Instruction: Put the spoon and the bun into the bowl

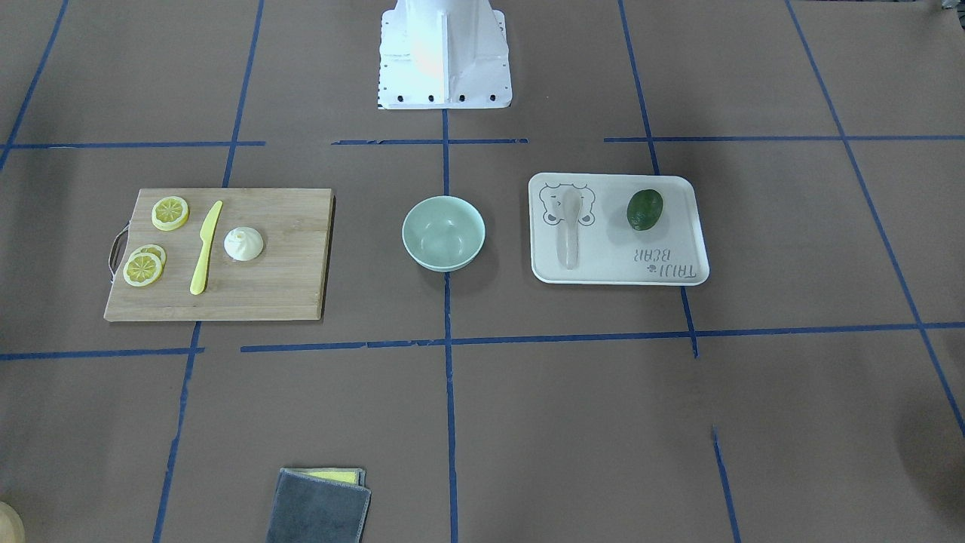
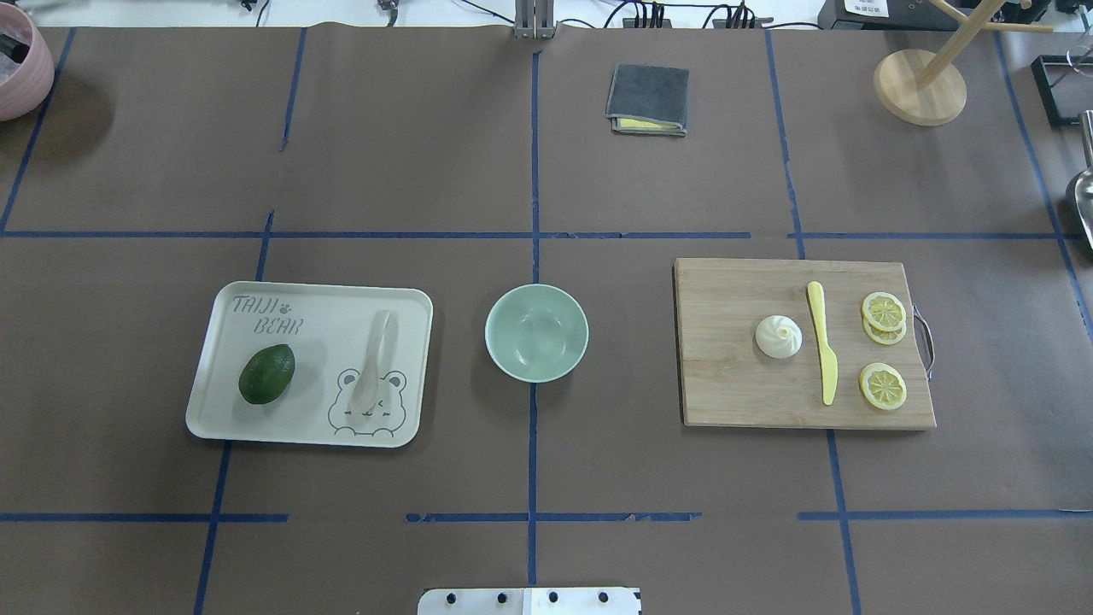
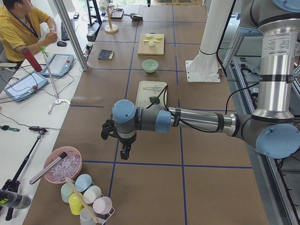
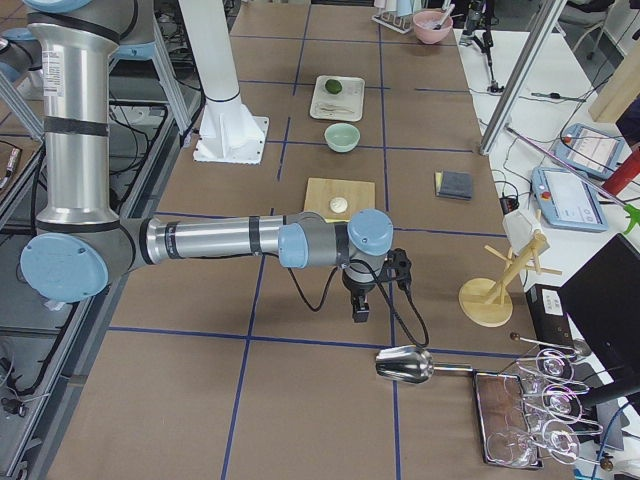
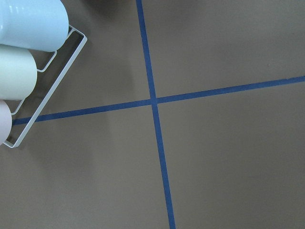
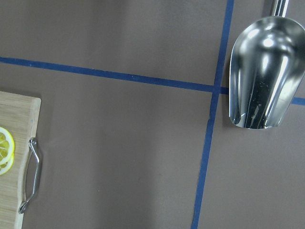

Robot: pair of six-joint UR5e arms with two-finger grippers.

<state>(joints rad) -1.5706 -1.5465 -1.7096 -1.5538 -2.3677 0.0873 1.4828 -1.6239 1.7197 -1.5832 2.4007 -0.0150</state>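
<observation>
The cream spoon point(image 2: 376, 359) lies on a pale tray point(image 2: 316, 299), over the bear print, left of centre in the overhead view. The white pleated bun point(image 2: 779, 336) sits on a wooden cutting board point(image 2: 734, 393) at the right. The mint-green bowl point(image 2: 536, 331) stands empty between them. My left gripper point(image 3: 124, 152) hangs over the table's far left end, well away from the tray. My right gripper point(image 4: 358, 312) hangs past the board at the far right end. Both show only in side views; I cannot tell whether they are open or shut.
A green avocado point(image 2: 266, 373) lies on the tray. A yellow knife point(image 2: 823, 342) and lemon slices point(image 2: 883, 312) share the board. A folded grey cloth point(image 2: 648, 99) lies at the far side. A metal scoop point(image 6: 262, 71) and a cup rack point(image 5: 28, 71) sit at the table's ends.
</observation>
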